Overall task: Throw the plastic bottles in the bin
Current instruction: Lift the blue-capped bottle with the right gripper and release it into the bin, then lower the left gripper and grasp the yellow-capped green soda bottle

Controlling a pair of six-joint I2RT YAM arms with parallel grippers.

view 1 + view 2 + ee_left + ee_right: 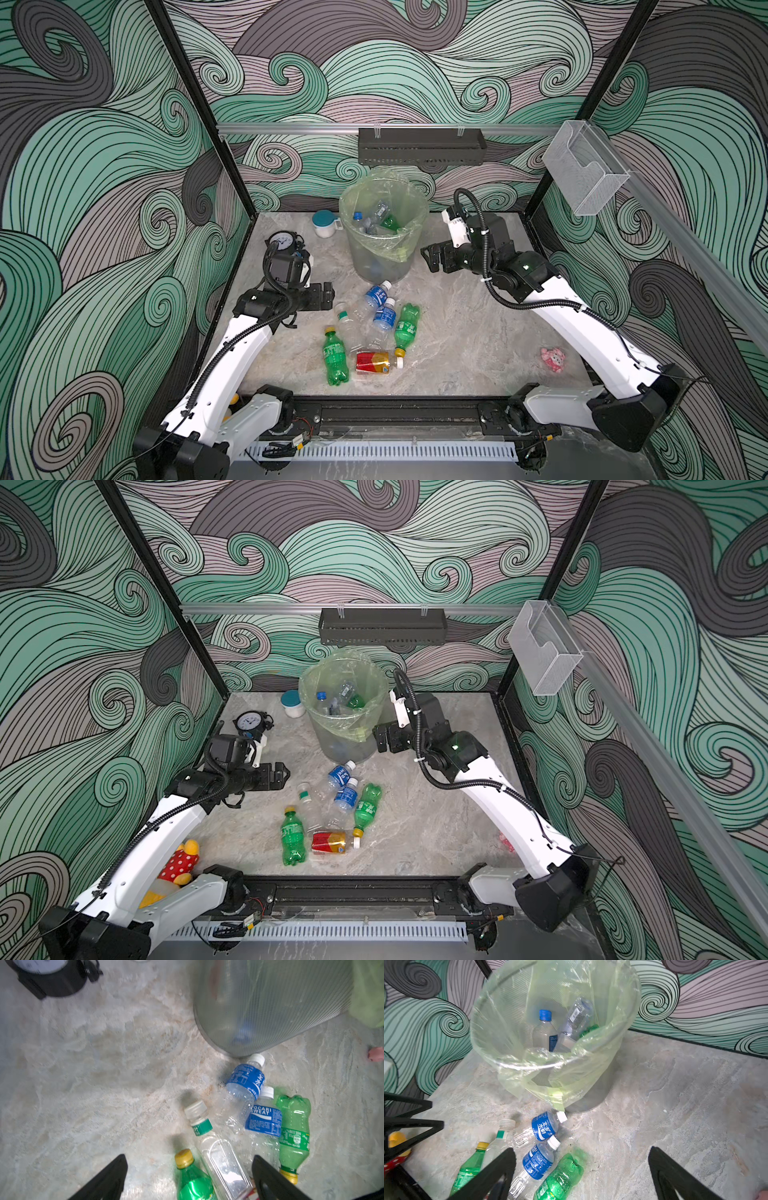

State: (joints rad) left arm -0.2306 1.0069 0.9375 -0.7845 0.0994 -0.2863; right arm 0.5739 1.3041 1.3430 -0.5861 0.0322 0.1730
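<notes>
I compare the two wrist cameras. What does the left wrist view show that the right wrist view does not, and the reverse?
Only the left wrist view shows the black clock. Only the right wrist view shows the inside of the bin, where a blue-capped bottle is among others, and the patterned wall. Both show the bin's outer wall and, on the table, the blue-labelled bottles, the green bottles and the clear bottle with a green band.
</notes>
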